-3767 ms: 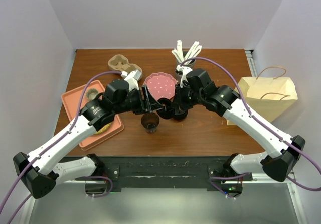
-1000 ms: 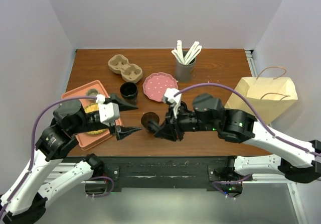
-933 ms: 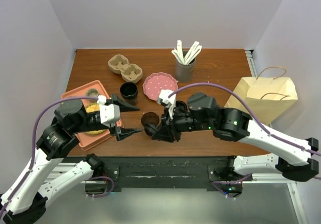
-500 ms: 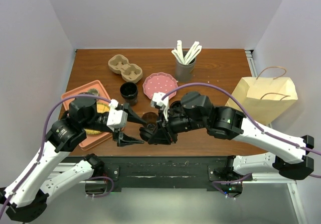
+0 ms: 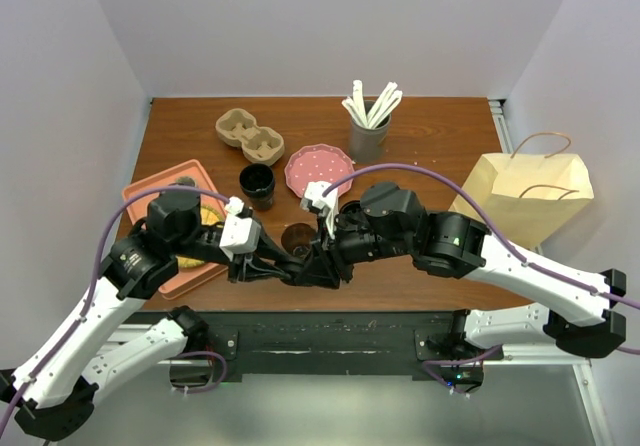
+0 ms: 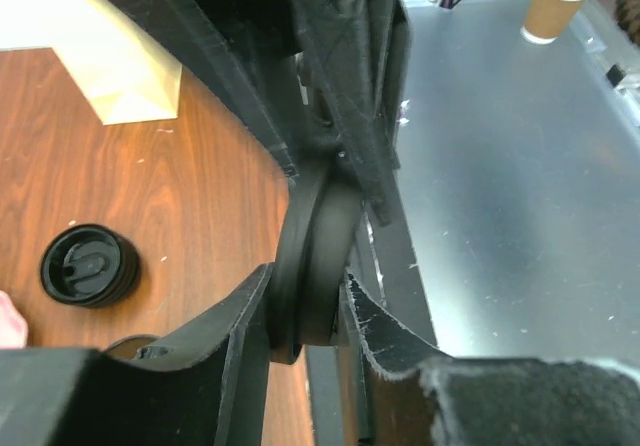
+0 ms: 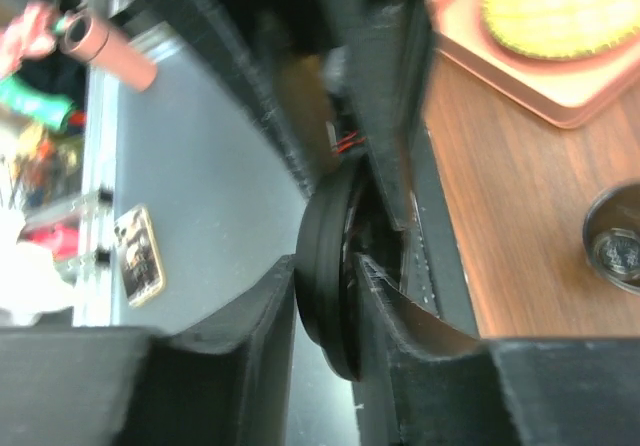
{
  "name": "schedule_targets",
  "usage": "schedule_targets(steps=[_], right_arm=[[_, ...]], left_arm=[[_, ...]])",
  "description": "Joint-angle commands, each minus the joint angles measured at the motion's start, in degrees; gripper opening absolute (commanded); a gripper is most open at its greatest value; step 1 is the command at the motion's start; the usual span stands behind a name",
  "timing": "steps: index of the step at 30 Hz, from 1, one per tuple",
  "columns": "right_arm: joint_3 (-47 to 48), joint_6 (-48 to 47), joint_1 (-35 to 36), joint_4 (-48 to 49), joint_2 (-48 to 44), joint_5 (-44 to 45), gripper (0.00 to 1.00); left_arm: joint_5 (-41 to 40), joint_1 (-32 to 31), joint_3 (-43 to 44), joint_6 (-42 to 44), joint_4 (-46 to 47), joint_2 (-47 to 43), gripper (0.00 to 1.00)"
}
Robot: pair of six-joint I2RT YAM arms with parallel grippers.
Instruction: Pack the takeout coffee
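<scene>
Nearest, over the front edge of the table (image 5: 430, 136), the left tool (image 6: 305, 306) and the right tool (image 7: 325, 271) met tip to tip. From above they merged into one black knot that hid what lay between them. The wrist cameras showed it: a black lid (image 6: 312, 251) standing on edge. The left tool pinched it, one finger on each face. The right tool's fingers flanked the same lid from the opposite side, but whether they pressed it could not be told. Just behind them the brown coffee cup (image 5: 298, 238) stood uncovered on the table. A second lid (image 6: 88, 264) lay flat on the wood, plain in the left wrist view and mostly hidden by the right arm from above. The right wrist view alone looked closely at the salmon tray (image 5: 145, 188) with a yellow round (image 7: 565, 6) on it. Further back stood a black cup (image 5: 257, 183), a pink dotted plate (image 5: 318, 169) and, at the right, a paper bag (image 5: 530, 191). Farthest were a cardboard cup carrier (image 5: 250, 134) and a grey holder of white stirrers (image 5: 368, 138).
</scene>
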Motion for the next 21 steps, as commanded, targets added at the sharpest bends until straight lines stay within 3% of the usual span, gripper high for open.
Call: schedule_targets(steps=[1,2,3,6,9,14,21], right_arm=[[2.62,4.44,-0.04,-0.22,-0.95,14.20,0.42],[2.71,5.41,0.04,-0.66,-1.39,17.45,0.51],[2.53,8.12,-0.04,-1.10,-2.52,22.70,0.55],[1.48,11.82,-0.04,-0.85,-4.90,27.75,0.65],[2.00,15.77,-0.04,-1.10,-5.61,33.36,0.66],[5.25,29.04,-0.04,-11.03,-4.38,49.18,0.64],[9.12,29.68,-0.22,-15.59,0.89,50.96,0.63]], left_arm=[[-5.48,0.36,-1.19,-7.17,6.73,-1.07,0.15],[-8.36,0.36,-1.89,-9.10,7.35,-1.34,0.12],[-9.44,0.36,-2.33,-12.69,7.97,-1.69,0.12],[-12.95,0.36,-3.47,-20.24,10.51,-2.04,0.08],[-17.35,0.36,-4.79,-28.68,13.67,-1.61,0.05],[-24.81,0.36,-8.57,-42.06,17.55,0.32,0.00],[-28.35,0.62,-8.93,-57.26,16.85,5.25,0.00]])
